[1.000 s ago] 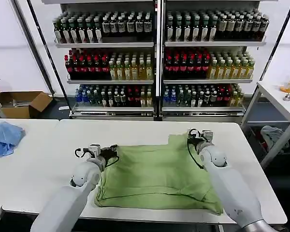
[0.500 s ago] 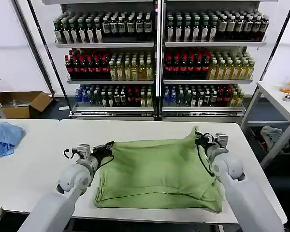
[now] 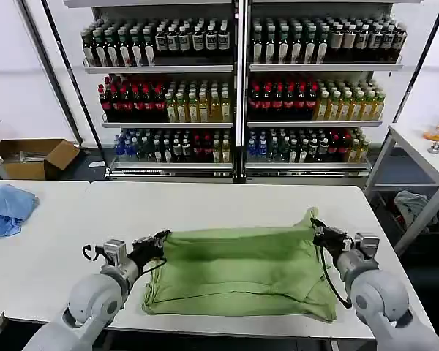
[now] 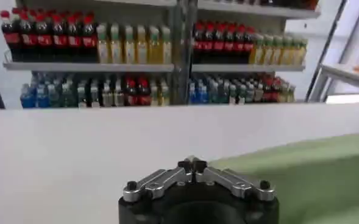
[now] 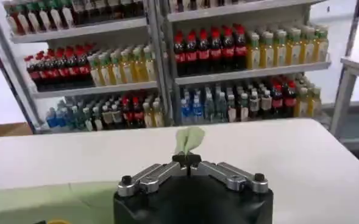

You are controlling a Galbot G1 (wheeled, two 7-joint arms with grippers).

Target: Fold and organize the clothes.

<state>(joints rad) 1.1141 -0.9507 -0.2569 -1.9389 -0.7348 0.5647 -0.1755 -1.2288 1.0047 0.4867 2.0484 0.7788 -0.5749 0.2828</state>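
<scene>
The light green shirt (image 3: 238, 274) lies spread on the near half of the white desk (image 3: 227, 201), folded over itself into a broad rectangle whose near edge sits close to the desk's near rim. The left claw (image 3: 159, 239) is closed on the shirt's far left corner, its fingertips pressed together in the left wrist view (image 4: 192, 164) with green cloth running off beside them. The right claw (image 3: 318, 228) is closed on the far right corner, where a small peak of fabric stands up above the pinched fingertips (image 5: 187, 159). The far edge of the shirt stretches fairly straight between the two claws. A light blue cloth (image 3: 7, 208) rests on the neighbouring desk at far left, well apart from the shirt
</scene>
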